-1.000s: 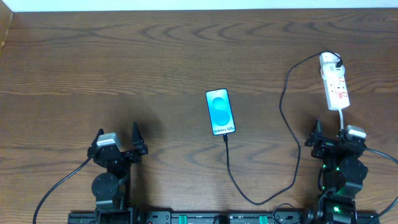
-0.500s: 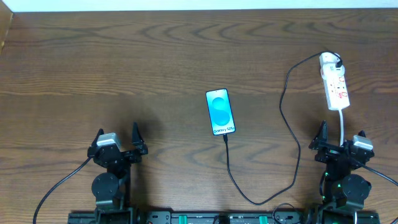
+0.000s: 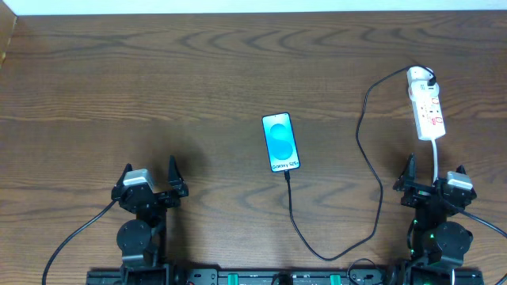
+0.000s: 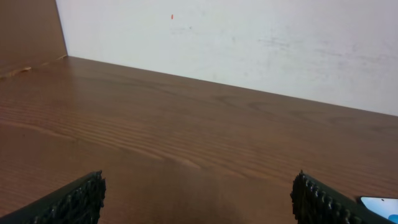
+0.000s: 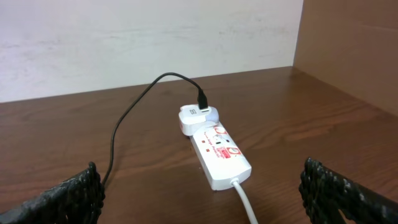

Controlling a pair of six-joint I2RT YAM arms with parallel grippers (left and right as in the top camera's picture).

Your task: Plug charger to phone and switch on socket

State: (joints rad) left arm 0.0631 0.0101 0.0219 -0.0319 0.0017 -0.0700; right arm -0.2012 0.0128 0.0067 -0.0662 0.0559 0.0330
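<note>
The right arm has drawn back a little from the socket over the last second and now sits low by its own base, jaws spread wide and holding nothing. The left arm has not stirred, and its jaws are just as wide and empty. To my eye that retreat reads like the close of the job rather than the start of a move. The phone lies face up mid-desk with its screen lit, and the charger runs from its near edge in a long loop to a white plug seated at the far end of the socket. From here I can't tell whether the switch is actually on, or how firmly the tip sits in the phone. The desk is dark wood grain, bare apart from these things. A plain white wall stands behind it, and a brown board closes off the right side.
</note>
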